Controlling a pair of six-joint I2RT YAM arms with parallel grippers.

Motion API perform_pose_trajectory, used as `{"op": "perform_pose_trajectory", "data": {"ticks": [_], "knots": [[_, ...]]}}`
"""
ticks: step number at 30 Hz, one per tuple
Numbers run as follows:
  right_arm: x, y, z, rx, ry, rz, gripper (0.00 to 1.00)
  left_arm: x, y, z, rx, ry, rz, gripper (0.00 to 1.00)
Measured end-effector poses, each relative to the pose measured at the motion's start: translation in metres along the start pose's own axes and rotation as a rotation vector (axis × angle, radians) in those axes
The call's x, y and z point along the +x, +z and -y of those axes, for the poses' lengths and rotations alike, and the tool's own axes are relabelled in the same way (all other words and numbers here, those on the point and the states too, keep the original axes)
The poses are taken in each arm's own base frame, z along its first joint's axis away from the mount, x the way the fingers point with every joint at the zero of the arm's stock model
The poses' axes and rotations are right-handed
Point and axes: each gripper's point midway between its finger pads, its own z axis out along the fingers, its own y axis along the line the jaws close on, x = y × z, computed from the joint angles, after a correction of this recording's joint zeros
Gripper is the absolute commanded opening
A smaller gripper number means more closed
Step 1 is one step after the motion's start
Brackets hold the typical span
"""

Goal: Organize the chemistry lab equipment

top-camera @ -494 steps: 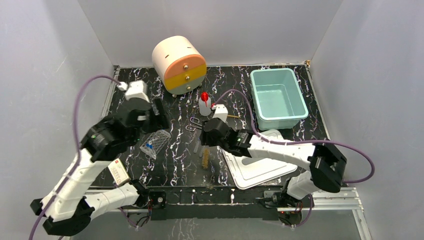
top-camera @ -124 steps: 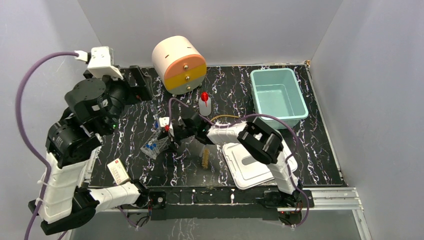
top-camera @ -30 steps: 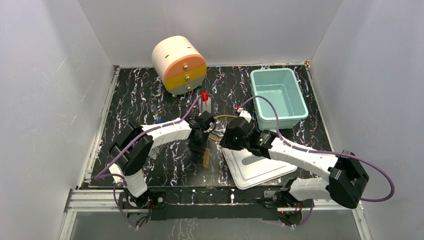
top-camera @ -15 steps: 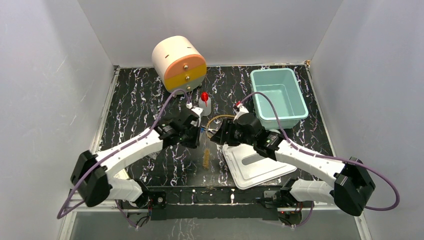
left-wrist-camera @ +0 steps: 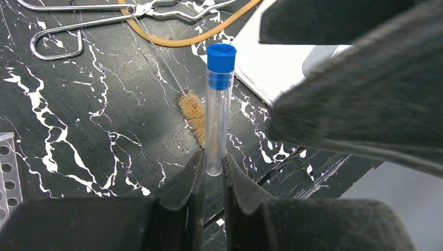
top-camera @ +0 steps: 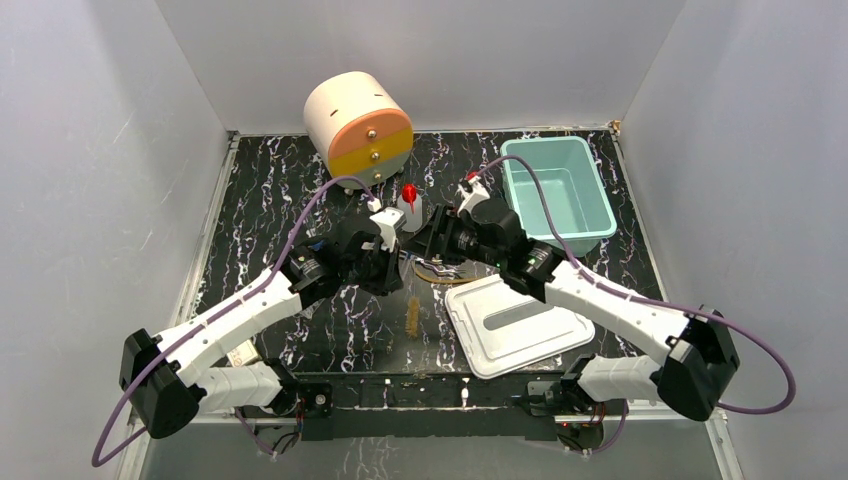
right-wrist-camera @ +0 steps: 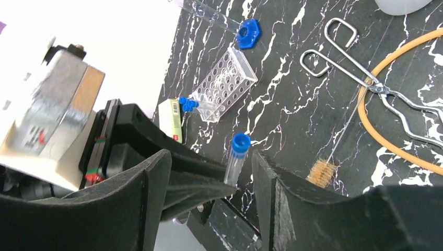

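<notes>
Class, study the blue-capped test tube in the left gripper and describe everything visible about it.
The test tube is a slim, clear, round-bottomed cylinder that looks empty, closed by a blue cap. Its bottom end is pinched between the shut fingers of the left gripper, and it points straight out from them, cap end farthest, above the marbled table. The right gripper's open jaws point towards it without visibly touching.

The black, white-veined tabletop (top-camera: 260, 190) carries a drum-shaped drawer unit (top-camera: 358, 128) at upper centre and a teal bin (top-camera: 555, 200) at upper right. A white lid (top-camera: 520, 325) lies lower right, with a tube brush (top-camera: 411, 316) just left of it. Around mid-frame are a squeeze bottle (top-camera: 410, 212), forceps (right-wrist-camera: 375, 88), a tubing loop (left-wrist-camera: 180, 44) and a clear rack (right-wrist-camera: 224, 78).
</notes>
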Motion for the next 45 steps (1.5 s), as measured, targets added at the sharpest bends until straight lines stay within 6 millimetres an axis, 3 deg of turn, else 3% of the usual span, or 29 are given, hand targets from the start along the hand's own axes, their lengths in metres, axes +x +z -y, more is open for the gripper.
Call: {"op": "perform_pose_trajectory", "data": {"ticks": [8,17,30,34,37,42,45], "knots": [[0.009,0.014,0.015,0.067,0.016,-0.05,0.57,0.001,0.0,0.002,0.014,0.008,-0.005,0.06],[0.026,0.023,0.025,0.091,0.034,-0.124,0.38,0.001,0.0,0.003,0.021,0.009,-0.007,0.06],[0.027,0.025,0.021,0.064,0.037,-0.136,0.36,0.0,-0.004,0.006,0.036,0.022,0.003,0.06],[0.025,0.026,0.017,0.047,0.031,-0.126,0.21,0.0,-0.004,0.006,0.041,0.026,0.001,0.07],[0.023,0.027,0.016,0.04,0.024,-0.12,0.12,0.0,-0.004,0.006,0.04,0.026,0.001,0.2],[0.023,0.027,0.015,0.034,0.016,-0.122,0.09,-0.003,-0.006,0.006,0.033,0.021,0.007,0.62],[0.023,0.027,0.016,0.036,0.009,-0.121,0.09,-0.011,-0.01,0.005,0.016,0.012,0.028,0.73]]}}
